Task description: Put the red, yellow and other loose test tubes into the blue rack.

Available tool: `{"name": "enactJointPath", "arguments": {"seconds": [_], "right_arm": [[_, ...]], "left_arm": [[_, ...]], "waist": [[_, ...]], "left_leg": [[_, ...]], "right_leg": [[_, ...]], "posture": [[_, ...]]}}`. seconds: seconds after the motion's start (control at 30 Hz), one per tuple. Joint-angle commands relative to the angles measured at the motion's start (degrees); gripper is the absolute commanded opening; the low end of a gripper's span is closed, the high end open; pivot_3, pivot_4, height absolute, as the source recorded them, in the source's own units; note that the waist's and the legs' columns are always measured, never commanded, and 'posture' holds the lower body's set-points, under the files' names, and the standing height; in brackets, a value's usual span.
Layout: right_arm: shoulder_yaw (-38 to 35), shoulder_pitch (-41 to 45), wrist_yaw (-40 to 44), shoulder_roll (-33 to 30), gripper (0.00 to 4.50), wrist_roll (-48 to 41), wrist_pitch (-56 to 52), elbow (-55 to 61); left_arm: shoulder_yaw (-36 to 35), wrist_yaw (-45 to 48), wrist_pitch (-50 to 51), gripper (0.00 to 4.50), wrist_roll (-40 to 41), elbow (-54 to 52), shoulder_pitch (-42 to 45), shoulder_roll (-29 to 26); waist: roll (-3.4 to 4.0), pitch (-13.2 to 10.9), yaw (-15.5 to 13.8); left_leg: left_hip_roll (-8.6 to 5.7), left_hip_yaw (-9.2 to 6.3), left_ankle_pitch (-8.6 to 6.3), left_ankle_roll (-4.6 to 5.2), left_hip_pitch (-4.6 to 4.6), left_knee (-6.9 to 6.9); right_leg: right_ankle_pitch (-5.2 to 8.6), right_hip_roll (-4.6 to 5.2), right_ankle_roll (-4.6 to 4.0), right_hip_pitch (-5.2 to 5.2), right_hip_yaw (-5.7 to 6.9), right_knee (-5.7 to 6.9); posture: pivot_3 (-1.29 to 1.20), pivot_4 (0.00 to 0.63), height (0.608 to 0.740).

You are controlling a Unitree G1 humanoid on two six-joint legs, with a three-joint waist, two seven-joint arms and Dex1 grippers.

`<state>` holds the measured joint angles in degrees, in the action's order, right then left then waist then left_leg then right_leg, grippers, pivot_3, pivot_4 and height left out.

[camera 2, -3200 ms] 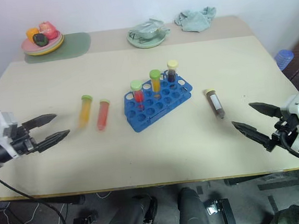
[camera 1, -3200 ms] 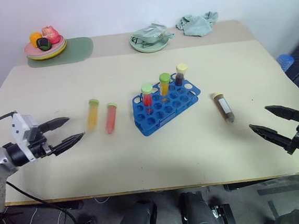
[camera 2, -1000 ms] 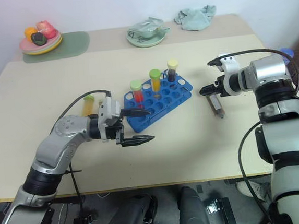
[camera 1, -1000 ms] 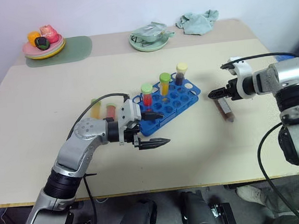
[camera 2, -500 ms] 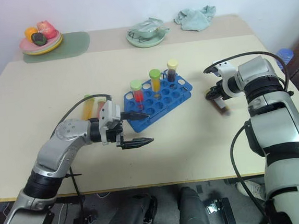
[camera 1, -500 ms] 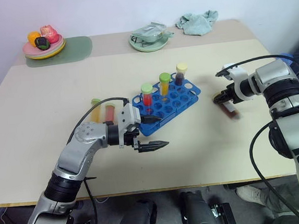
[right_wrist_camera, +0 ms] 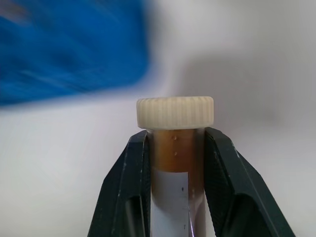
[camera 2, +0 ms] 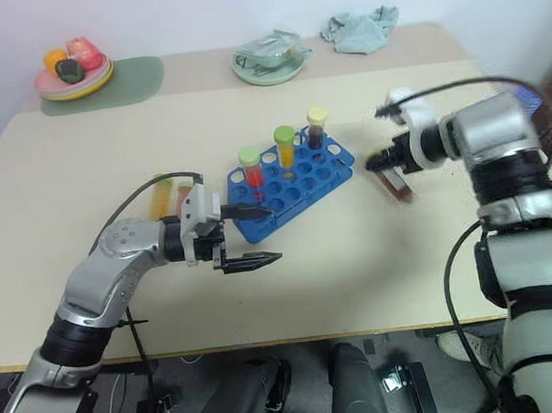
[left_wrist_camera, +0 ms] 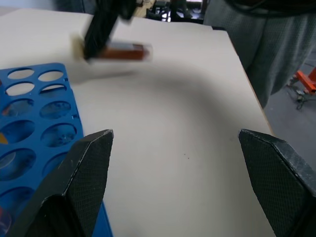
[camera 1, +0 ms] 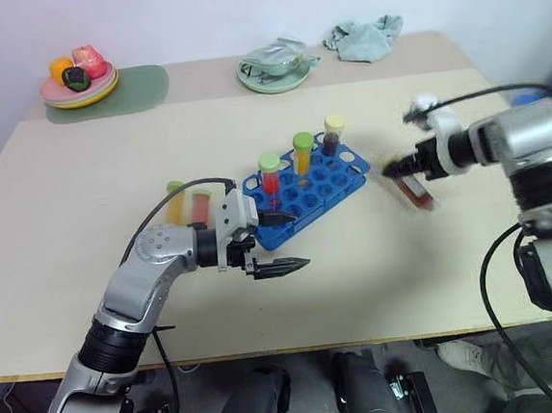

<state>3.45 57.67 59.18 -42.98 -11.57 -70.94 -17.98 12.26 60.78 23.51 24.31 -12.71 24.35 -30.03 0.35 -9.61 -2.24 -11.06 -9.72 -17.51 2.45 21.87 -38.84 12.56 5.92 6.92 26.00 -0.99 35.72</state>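
No readable writing on the white label of the dark brown tube [right_wrist_camera: 175, 182], clamped below its cream cap in the right pincer [right_wrist_camera: 174, 148] above the pale bench [camera 1: 377, 256] beside the blue rack [camera 1: 306, 192]; left pincer [camera 1: 277, 243] spread wide, empty; yellow and red tubes [camera 1: 187, 204] half hidden behind that arm.

We see a matt, smooth, cream table top [camera 1: 360, 286]. The blue rack [camera 1: 327, 183] looks like glossy moulded plastic. The brown tube [right_wrist_camera: 175, 177] is clear plastic with a ridged cream cap and a white paper label. The fingers [right_wrist_camera: 222, 177] holding it are matt black plastic; those in the left wrist view [left_wrist_camera: 94, 163] show a finely textured face. A crumpled green cloth [camera 1: 366, 39] lies behind.
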Motion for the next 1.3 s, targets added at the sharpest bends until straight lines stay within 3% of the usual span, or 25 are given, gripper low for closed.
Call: {"name": "enactJointPath", "arguments": {"seconds": [0.03, 0.1, 0.17, 0.27, 0.43, 0.6, 0.9, 1.3], "right_arm": [[-15.7, -6.5, -3.7, 5.5, 0.82, -9.8, -0.3, 20.2], [-21.9, -10.2, -6.9, 11.3, 0.82, -13.4, 4.7, 26.0], [-23.1, -13.6, -9.5, 14.4, 0.82, -14.1, 10.0, 29.3], [-21.7, -18.8, -16.8, 24.1, 0.82, -10.5, 30.6, 30.6], [-17.0, -21.3, -25.2, 33.0, 0.82, -1.2, 62.5, 17.6], [-16.8, -19.5, -28.1, 35.5, 0.82, -0.2, 80.0, 2.2], [-16.7, -18.1, -26.2, 36.4, 0.82, -3.6, 90.5, -12.8], [-15.2, -16.1, -23.9, 38.6, 0.82, -5.4, 94.1, -21.4]], "left_arm": [[-2.8, -0.9, 0.2, 4.16, 1.2, -2.0, -1.2, -0.7], [-3.8, -1.4, 0.3, 4.16, 1.7, -1.5, -2.0, -0.7], [-4.2, -1.3, -0.3, 4.16, 1.3, -0.9, -2.5, -1.0], [-5.4, -1.4, -1.1, 4.16, 0.9, 0.4, -3.0, -1.4], [-6.5, -2.1, -1.0, 4.16, 1.1, 0.4, -3.5, -1.2], [-7.6, -3.0, -0.3, 4.16, 1.4, -1.2, -4.9, -2.2], [-10.3, -5.3, 2.5, 4.16, 2.8, -6.5, -8.3, -4.6], [-11.6, -7.0, 3.6, 4.16, 3.7, -8.9, -9.9, -6.4]], "waist": [[-0.04, 0.0, 0.0], [-0.06, 0.0, 0.1], [-0.05, 0.0, 0.0], [-0.06, 0.0, 0.1], [-0.06, 0.0, 1.6], [-0.05, 0.0, 2.2], [-0.03, 0.0, 3.4], [-0.02, 0.0, 3.4]], "left_leg": [[0.01, -0.01, 0.00, -0.02, 0.07, -0.03], [0.01, 0.07, 0.00, -0.02, 0.08, -0.08], [0.01, 0.14, 0.01, -0.03, 0.08, -0.20], [0.00, 0.23, 0.03, -0.06, 0.08, -0.28], [0.01, 0.32, 0.10, -0.17, -0.04, -0.20], [0.03, 0.32, 0.13, -0.20, -0.17, -0.15], [0.15, 0.34, 0.21, -0.35, -0.37, 0.07], [0.33, 0.39, 0.26, -0.44, -0.45, 0.14]], "right_leg": [[0.00, -0.01, 0.00, 0.08, 0.00, 0.08], [0.00, 0.00, 0.00, 0.15, -0.07, 0.20], [0.00, 0.00, 0.00, 0.15, -0.14, 0.30], [-0.08, -0.01, -0.05, 0.17, -0.20, 0.35], [-0.09, -0.08, -0.05, 0.25, -0.28, 0.50], [-0.10, -0.26, -0.07, 0.20, -0.29, 0.51], [-0.15, -0.37, -0.19, 0.15, -0.39, 0.53], [-0.22, -0.53, -0.31, 0.11, -0.42, 0.51]], "posture": [[0.00, 0.150, 0.740], [0.00, 0.150, 0.740], [0.00, 0.150, 0.740], [0.00, 0.150, 0.740], [0.00, 0.150, 0.740], [0.00, 0.150, 0.740], [0.00, 0.150, 0.740], [0.00, 0.150, 0.740]]}}
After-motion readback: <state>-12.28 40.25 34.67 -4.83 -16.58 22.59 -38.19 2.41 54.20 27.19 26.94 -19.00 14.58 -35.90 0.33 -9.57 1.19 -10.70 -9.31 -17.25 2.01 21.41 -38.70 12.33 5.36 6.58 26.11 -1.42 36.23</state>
